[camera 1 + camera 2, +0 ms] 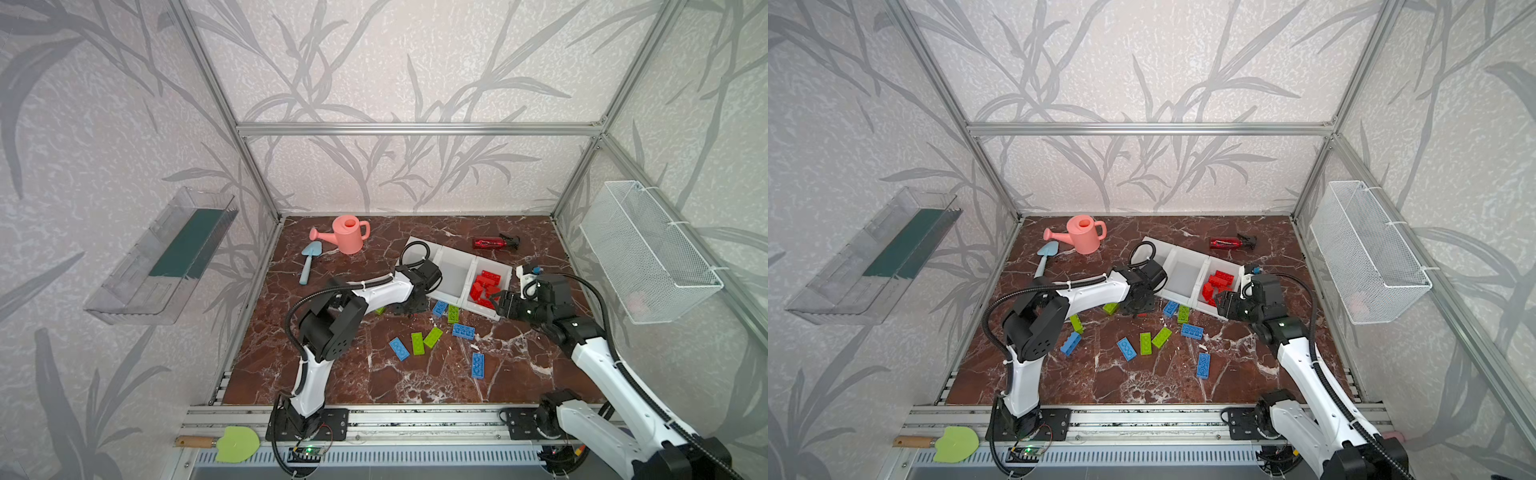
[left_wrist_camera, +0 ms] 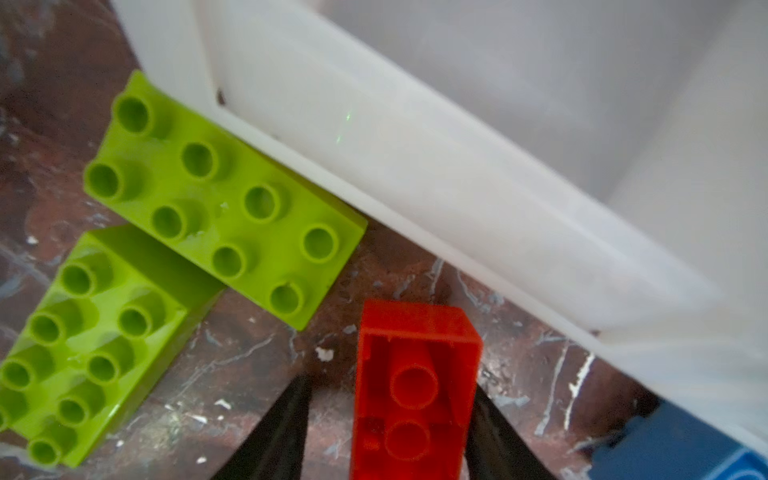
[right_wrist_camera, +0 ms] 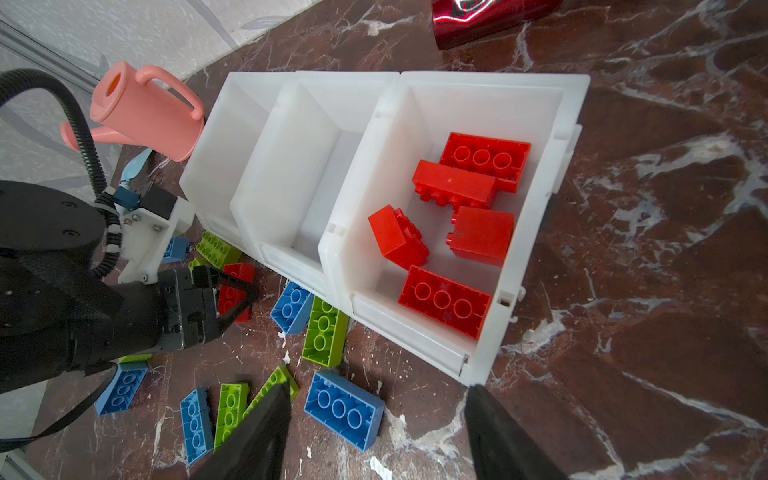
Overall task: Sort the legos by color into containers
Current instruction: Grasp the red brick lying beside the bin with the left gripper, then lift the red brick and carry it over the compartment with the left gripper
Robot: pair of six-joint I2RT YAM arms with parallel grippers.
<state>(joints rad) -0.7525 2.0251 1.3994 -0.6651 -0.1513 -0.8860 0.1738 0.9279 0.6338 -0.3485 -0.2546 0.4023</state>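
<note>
Red plastic brick (image 2: 415, 386) — hard, light, slick-sided — lies mid-bench with its hollow underside showing, just beside the containers (image 2: 415, 166). Left gripper (image 2: 390, 384) straddles its long sides, the sensible place to pinch; whether it presses yet I cannot tell. Right gripper (image 3: 378, 387) hangs open, empty.

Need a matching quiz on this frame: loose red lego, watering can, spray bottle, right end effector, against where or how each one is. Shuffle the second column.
1. loose red lego
2. watering can
3. spray bottle
4. right end effector

A. lying on its side behind the containers
B. open, holding nothing, at the containers' end that holds the sorted red legos
C. upright, next to the blue trowel
D. between the left end effector's fingers

Pairs: 1-D, 2-C, 3-A, 4-B
</note>
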